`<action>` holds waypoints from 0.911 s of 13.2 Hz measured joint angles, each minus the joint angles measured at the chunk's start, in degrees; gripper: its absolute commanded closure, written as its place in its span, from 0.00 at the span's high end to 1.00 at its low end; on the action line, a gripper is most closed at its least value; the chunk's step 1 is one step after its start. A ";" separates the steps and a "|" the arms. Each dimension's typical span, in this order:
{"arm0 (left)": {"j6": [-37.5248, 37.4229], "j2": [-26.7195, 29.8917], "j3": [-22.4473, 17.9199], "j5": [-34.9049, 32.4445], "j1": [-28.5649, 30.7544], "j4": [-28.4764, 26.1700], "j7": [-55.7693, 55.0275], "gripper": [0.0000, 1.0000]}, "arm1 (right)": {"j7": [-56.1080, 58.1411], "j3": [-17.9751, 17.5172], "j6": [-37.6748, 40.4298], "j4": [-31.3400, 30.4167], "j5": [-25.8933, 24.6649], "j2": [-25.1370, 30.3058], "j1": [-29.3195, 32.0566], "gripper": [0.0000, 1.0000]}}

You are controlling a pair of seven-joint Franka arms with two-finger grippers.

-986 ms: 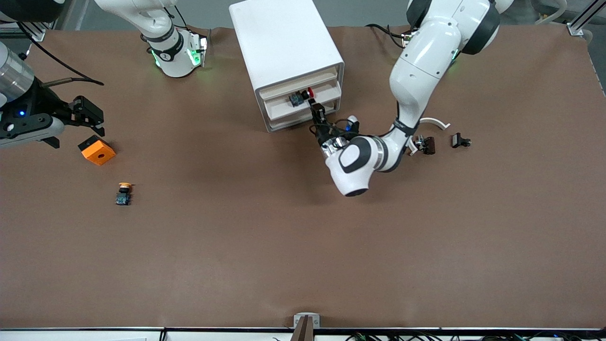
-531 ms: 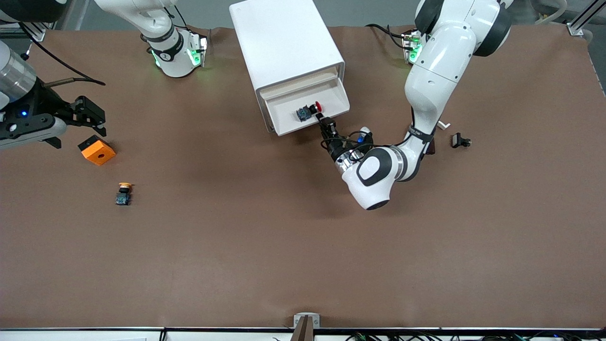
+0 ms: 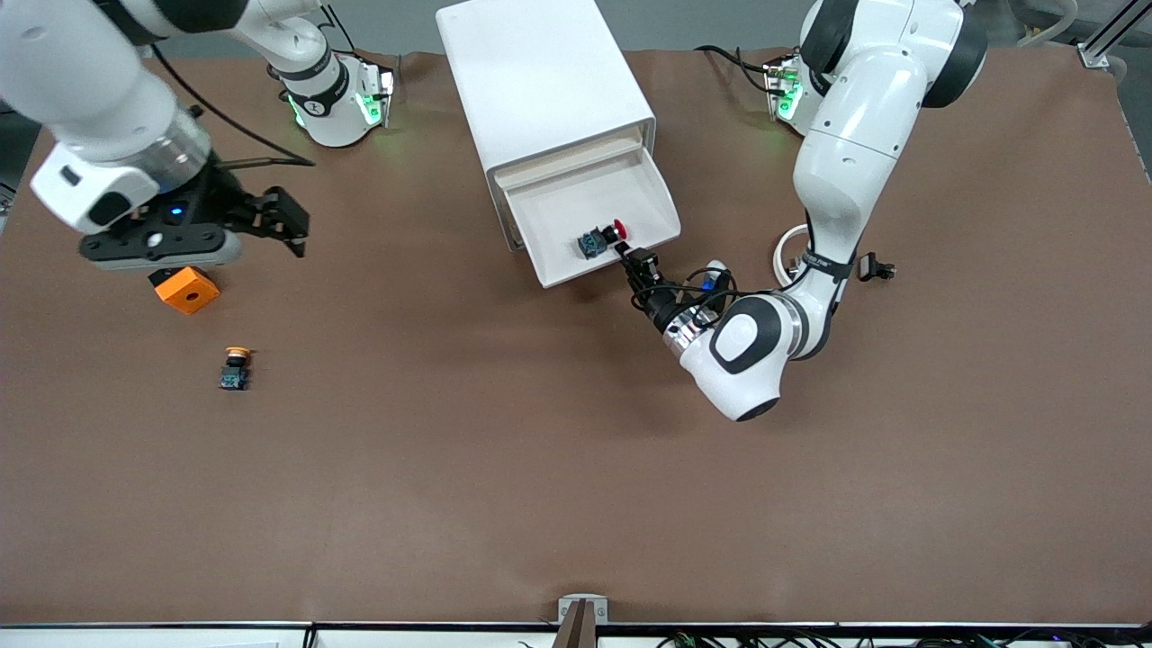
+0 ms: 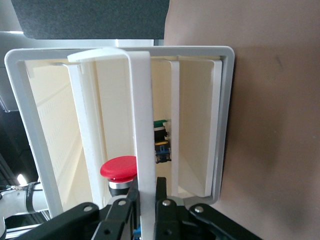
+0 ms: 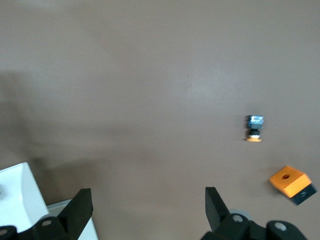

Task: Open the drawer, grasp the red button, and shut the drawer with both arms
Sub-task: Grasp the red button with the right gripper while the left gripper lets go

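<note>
- Drawer (image 3: 589, 211) is pulled out; left gripper (image 3: 637, 266) pinches its front edge at 5 o'clock.
- Button (image 3: 601, 240) lies inside, not grabbed.
- Right gripper (image 3: 286, 220) hovers wide open, empty, over tabletop (image 3: 504, 450).
- Grabbing and closing remain.

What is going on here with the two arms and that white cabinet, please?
The left end effector is clamped on the beige-edged front of the shallow white drawer, which stands pulled out of the white boxy cabinet. The red-capped push-button switch lies in the drawer, not yet grabbed. The right end effector hangs open over the table near the orange square block.
</note>
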State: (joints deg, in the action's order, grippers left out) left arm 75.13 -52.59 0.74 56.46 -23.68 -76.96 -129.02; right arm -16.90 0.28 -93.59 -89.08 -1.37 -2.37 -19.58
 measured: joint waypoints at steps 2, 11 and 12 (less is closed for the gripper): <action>0.06 0.00 -0.30 0.02 0.04 0.21 0.12 0.00 | -7.97 0.02 0.03 0.00 0.01 -0.63 -3.08 1.00; 0.56 0.10 -1.85 0.02 3.12 3.88 2.86 1.00 | -47.15 -0.03 -1.16 4.43 0.13 -11.03 -18.04 1.00; 0.57 0.20 -2.25 0.02 3.78 5.41 3.25 1.00 | -50.26 -0.03 -2.28 5.27 0.44 -12.66 -18.91 1.00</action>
State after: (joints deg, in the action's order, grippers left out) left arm 75.69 -52.39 -1.51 56.47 -19.90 -71.55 -125.77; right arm -67.16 0.26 -95.87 -83.81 -0.92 -15.03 -38.49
